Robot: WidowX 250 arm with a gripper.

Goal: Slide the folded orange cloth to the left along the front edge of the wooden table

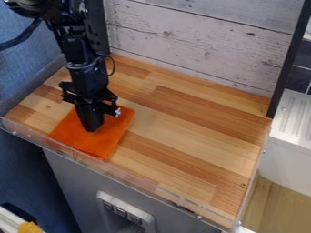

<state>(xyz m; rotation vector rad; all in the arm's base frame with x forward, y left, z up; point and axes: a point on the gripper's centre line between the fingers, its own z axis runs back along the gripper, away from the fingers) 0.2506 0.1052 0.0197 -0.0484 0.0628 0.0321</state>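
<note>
We see a flat, orange cloth, roughly four-sided (112,136), lying on the left part of the wooden worktop, close to its front edge, with one side roughly parallel to that edge. The black two-finger gripper (91,129) points down over the middle of the cloth, its lower end at or just above the fabric. We cannot tell how far the jaws stand apart, nor whether they have hold of any cloth — the dark parts merge into one shape from this side. Above the gripper we see the black, jointed robot arm (77,50) coming in from the upper left, with a thin black cable (113,66) looping beside it.

Around the cloth spreads the worktop of light and reddish-brown wood strips (188,118), with a low, clear plastic edging (130,179) along its front. Behind it we have a panel of whitewashed, grainy boards (200,43), bounded on the right by a black upright post (290,59). Farther right we find a white, ribbed surface (296,116) and dark tiles (299,78). Below the worktop is a grey front panel (76,177) bearing a pale frame with small dark fittings (124,210), and at the lower left — beside dark blue material (36,182) — a small yellow thing (30,227).
</note>
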